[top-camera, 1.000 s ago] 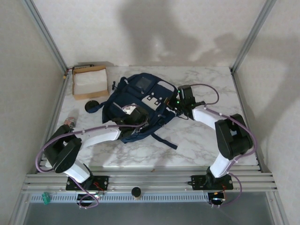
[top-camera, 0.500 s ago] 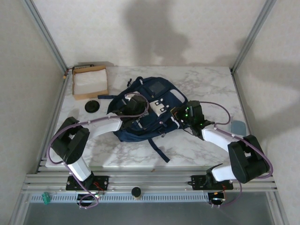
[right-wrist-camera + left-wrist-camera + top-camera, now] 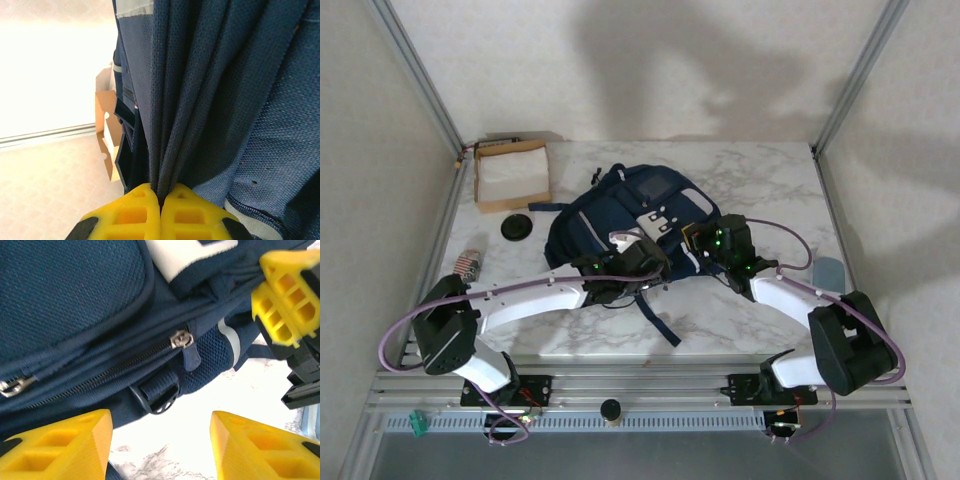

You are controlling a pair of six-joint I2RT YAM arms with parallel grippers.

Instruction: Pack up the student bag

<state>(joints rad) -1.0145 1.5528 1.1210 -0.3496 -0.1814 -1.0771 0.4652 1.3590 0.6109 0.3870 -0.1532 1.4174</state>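
While the right gripper [image 3: 160,194] was clamped on a fold at the right edge of the backpack [image 3: 610,210], mid-way across the table [image 3: 770,180], the left gripper [image 3: 160,422] hung open before the zip pull [image 3: 181,339]. It needed to close squarely there, with the fabric held taut.

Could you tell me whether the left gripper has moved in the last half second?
Yes. The left gripper has pulled back from over the backpack toward its near side, farther from the cardboard box.
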